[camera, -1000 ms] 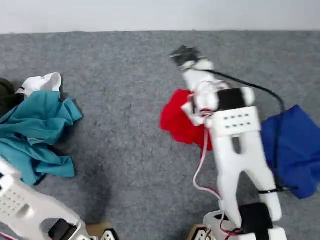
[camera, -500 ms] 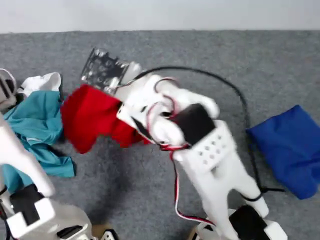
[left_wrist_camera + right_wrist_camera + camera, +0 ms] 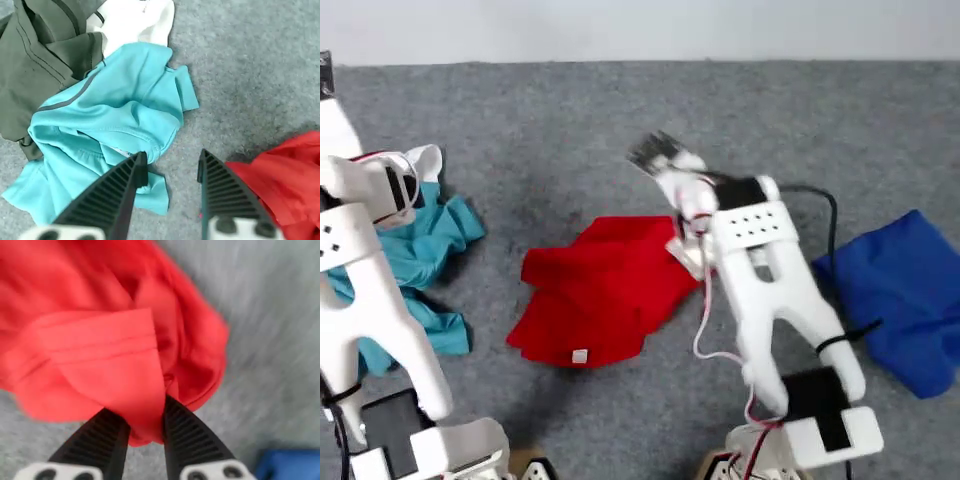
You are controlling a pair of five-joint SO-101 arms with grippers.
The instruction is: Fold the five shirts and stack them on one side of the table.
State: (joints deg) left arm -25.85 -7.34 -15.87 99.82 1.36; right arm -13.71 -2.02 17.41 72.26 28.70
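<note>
- Counter (image 3: 570, 130): grey, felt-like nap, flat, with a pale wall strip along its far edge.
- Red shirt (image 3: 600, 300): smooth knit, lay crumpled in a rough fan near the counter's middle, folds overlapping. A small pale tag (image 3: 579, 356) sat at its near hem — print too small to read.
- Right pincer (image 3: 142, 415): ribbed black fingers were clamped on a fold at the red shirt's edge, cloth bunched between them. The white right arm (image 3: 770, 290) stretched forward from its base, wrist bent down over the shirt's right side.
- Blue shirt (image 3: 900, 300): deep blue, a bunched lump at the counter's right edge, apart from the red one.
- Teal shirt (image 3: 430, 235): slightly sheeny fabric with a dark seam stripe, heaped at the left. A white shirt (image 3: 135, 20) touched its far side, and a dark olive-grey shirt (image 3: 40, 55) lay against both.
- Left pincer (image 3: 172, 160): jaws apart, nothing between them — it hovered over the teal heap, near its right edge. The left arm (image 3: 360, 270) rose steeply at the left edge.
</note>
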